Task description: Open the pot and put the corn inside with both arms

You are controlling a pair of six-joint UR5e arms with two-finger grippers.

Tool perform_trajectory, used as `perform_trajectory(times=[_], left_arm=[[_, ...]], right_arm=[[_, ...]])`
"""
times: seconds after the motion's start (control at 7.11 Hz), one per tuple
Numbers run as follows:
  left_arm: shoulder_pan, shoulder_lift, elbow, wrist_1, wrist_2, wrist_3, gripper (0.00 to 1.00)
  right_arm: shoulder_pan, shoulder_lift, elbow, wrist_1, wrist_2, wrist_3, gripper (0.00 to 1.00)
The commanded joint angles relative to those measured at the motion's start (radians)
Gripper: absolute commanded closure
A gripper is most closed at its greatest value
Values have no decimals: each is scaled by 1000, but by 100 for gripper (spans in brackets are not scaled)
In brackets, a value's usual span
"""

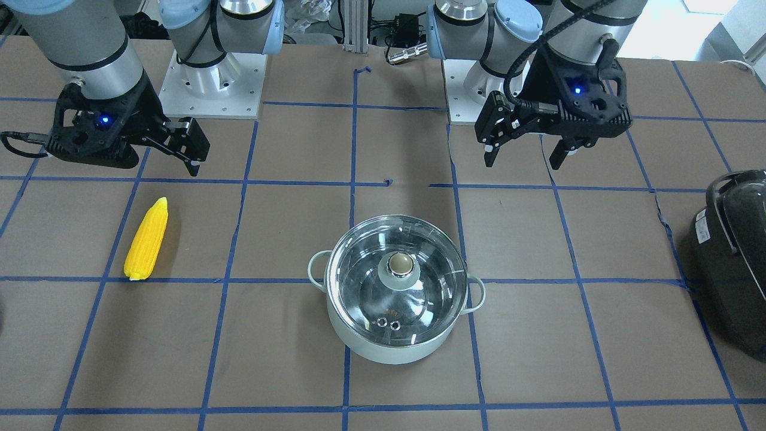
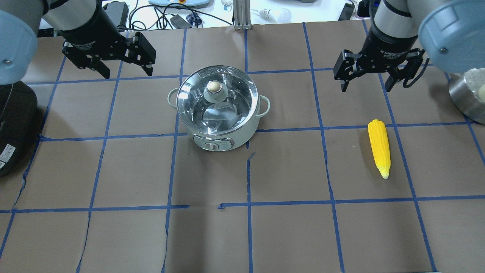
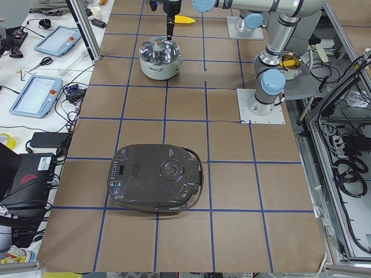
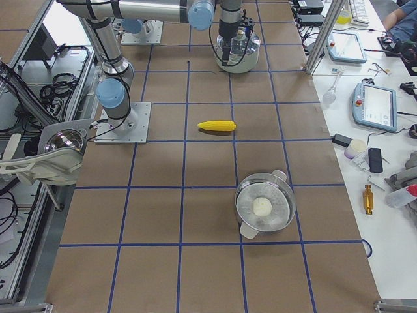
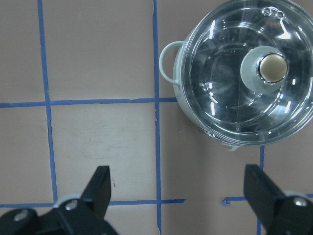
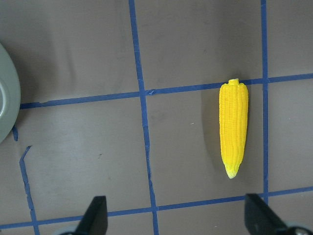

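One pot sits centrally on the tabletop with its one glass lid on. The glass is probably fragile and slick, so the beige knob looks the surest hold. One corn lies well apart, nearer the right arm, likely light, stiff, and best pinched across its middle. Two arms hover, both with jaws wide and empty, the left arm nearest the pot.

brown paper-covered table with blue tape grid, lidded pot, corn, black appliance
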Motion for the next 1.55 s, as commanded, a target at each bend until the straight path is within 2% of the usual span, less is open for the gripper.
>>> perform_trajectory(times=[0.0, 0.14, 0.28, 0.42, 0.56, 0.7, 0.84, 0.98, 1.27, 1.41], left_arm=[[-49, -94, 2, 92, -32, -62, 1], [-101, -167, 3, 180, -40, -175, 1], [-149, -235, 11, 280, -35, -202, 1], [-213, -278, 13, 293, -24, -280, 1], [-230, -300, 10, 295, 5, -285, 1], [-237, -323, 8, 309, 5, -296, 12], [-237, -335, 5, 316, 8, -288, 12], [-237, -349, 6, 322, 9, -290, 11], [-237, -367, 7, 322, 9, -296, 11], [-237, -369, 8, 322, 11, -296, 21]], right_arm=[[-64, 23, 2, -22, 15, -15, 0], [-149, 40, 2, -23, 15, -59, 0], [-182, 45, 2, -68, 17, -84, 0], [-192, 77, 27, -120, 12, -84, 0], [-202, 110, 75, -151, 12, -87, 0], [-210, 140, 124, -253, 14, -110, 0], [-215, 169, 158, -316, 14, -159, 0], [-222, 178, 194, -326, 17, -196, 0], [-225, 189, 333, -508, 6, -205, 0], [-236, 189, 422, -612, 1, -208, 0]])
